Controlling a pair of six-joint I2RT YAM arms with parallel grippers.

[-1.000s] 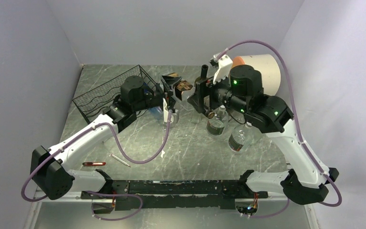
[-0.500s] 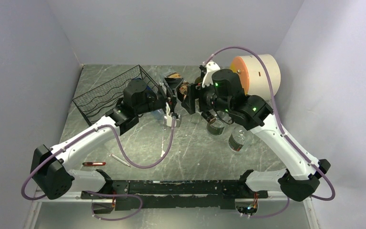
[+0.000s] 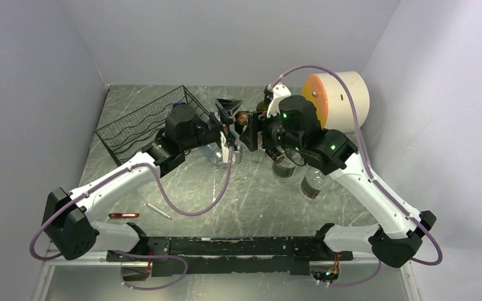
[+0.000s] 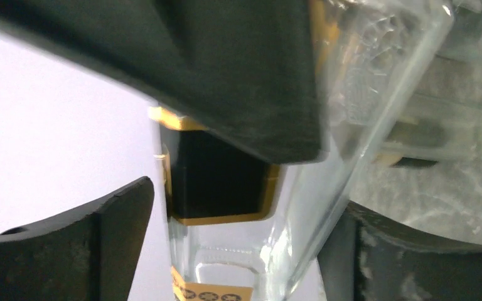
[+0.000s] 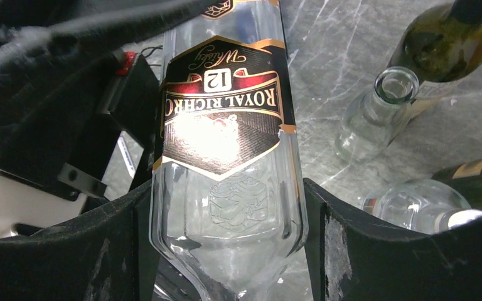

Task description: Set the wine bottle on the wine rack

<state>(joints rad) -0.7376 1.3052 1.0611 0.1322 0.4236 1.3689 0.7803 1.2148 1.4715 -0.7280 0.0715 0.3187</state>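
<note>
The wine bottle, clear glass with a black-and-gold label, hangs in the air between the two arms at mid-table. My right gripper is shut on its shoulder, with a finger pressed against each side. My left gripper stands open around the other end of the bottle, and its fingers sit slightly off the glass. From above, the left gripper and right gripper nearly meet. The black wire wine rack stands at the back left, behind the left arm.
A dark green bottle, a clear open bottle and another clear bottle stand under the right arm. A large cream cylinder with an orange end sits back right. A pen and a red item lie front left.
My right arm moved down and closed its fingers on the bottle. My left gripper, shut on the bottle before, has opened and let go.
</note>
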